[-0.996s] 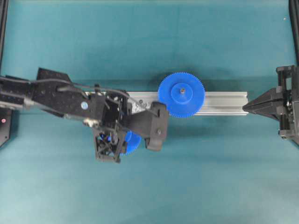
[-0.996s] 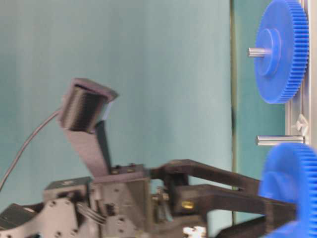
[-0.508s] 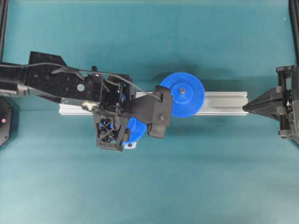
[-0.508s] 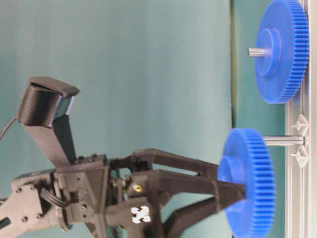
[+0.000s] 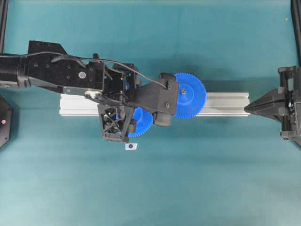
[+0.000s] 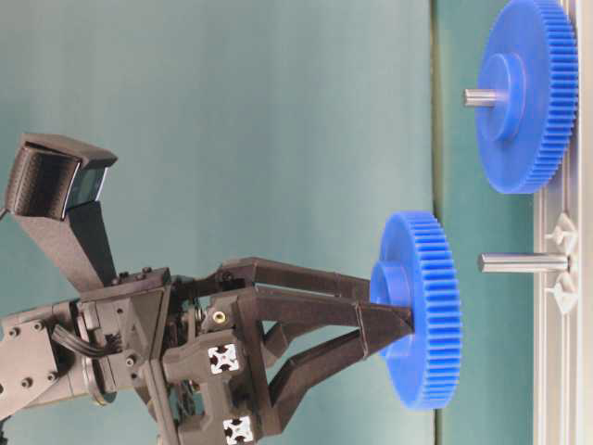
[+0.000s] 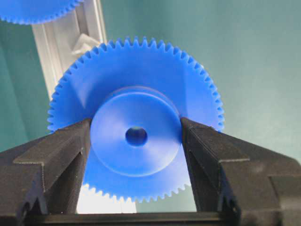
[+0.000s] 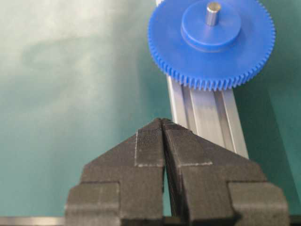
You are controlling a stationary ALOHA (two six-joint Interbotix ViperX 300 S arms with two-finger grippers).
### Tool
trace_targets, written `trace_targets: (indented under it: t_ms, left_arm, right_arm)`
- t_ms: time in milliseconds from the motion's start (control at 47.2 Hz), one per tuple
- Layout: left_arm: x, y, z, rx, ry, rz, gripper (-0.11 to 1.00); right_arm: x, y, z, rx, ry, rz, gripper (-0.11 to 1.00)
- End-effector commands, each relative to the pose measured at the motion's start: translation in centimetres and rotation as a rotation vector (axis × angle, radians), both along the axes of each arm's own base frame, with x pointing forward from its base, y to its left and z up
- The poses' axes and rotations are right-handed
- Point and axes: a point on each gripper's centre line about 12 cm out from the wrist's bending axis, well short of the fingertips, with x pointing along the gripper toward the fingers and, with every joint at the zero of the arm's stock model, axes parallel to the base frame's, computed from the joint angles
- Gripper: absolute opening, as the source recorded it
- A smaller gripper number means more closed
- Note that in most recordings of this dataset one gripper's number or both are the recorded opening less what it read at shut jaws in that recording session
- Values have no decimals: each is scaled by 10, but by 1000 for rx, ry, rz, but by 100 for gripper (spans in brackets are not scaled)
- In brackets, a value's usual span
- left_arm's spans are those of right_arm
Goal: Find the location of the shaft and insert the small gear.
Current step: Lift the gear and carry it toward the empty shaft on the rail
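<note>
My left gripper [image 7: 135, 137] is shut on the raised hub of the small gear [image 7: 136, 80], a blue toothed disc with a dark centre hole. In the table-level view the small gear [image 6: 422, 320] hangs just off the tip of the shaft [image 6: 523, 262], a silvery pin standing out of the aluminium rail [image 6: 559, 324]. The hub sits slightly to one side of the pin's line. From overhead the small gear [image 5: 143, 121] peeks out under my left gripper [image 5: 136, 117], and the shaft is hidden. My right gripper [image 8: 162, 123] is shut and empty at the rail's right end.
The larger blue gear [image 5: 189, 95] with a grey pin sits on the rail [image 5: 225, 104], close to the right of my left wrist. A small white tag [image 5: 131, 146] lies on the teal mat just in front of the rail. Dark frame posts stand at both edges.
The left arm carried the small gear from the front side of the rail to over the rail, towards the larger gear. The gear now stands farther off the rail. The right arm stayed still.
</note>
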Motion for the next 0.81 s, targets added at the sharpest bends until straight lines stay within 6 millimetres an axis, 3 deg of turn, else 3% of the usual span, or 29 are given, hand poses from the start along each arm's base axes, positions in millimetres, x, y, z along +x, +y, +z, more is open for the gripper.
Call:
trace_targets:
  t_ms: [0, 784]
  left_arm:
    - [3, 4, 27, 6, -90, 4, 64]
    - [29, 24, 9, 29, -78, -9, 64]
  right_arm:
    - [2, -1, 3, 9, -11, -8, 2]
    - [2, -1, 3, 7, -11, -8, 2]
